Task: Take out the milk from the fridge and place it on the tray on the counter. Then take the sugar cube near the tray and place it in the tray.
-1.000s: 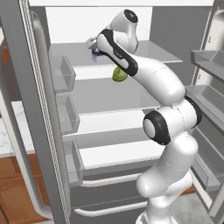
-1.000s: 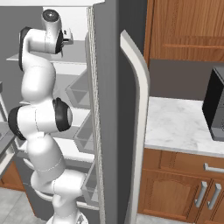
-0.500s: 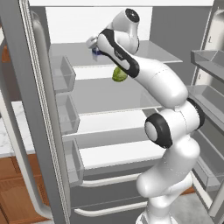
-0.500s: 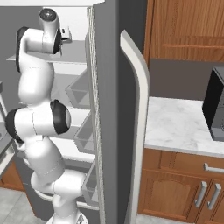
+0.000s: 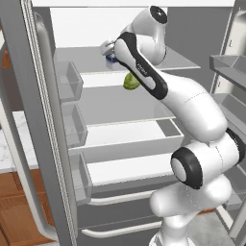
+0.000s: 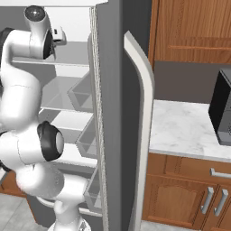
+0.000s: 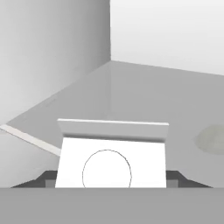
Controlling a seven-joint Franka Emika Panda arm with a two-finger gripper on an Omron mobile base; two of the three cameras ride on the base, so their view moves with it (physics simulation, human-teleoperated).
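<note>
The fridge stands open, and my arm reaches onto its top shelf. There the milk, a white carton with a blue band, sits in my gripper. In the hand view the milk shows its gable top close up. My gripper is shut on it, with a dark fingertip pressed against each side. From the right, the hand of my gripper shows beside the fridge wall. The tray and the sugar cube are out of view.
A round green vegetable lies on the shelf below the carton. Clear door bins line the left door, more bins the right. The marble counter with a dark appliance lies right of the fridge door.
My elbow has sunk and the upper arm has swung a little. The hand has edged slightly sideways at the top shelf with the carton still between the fingers.
</note>
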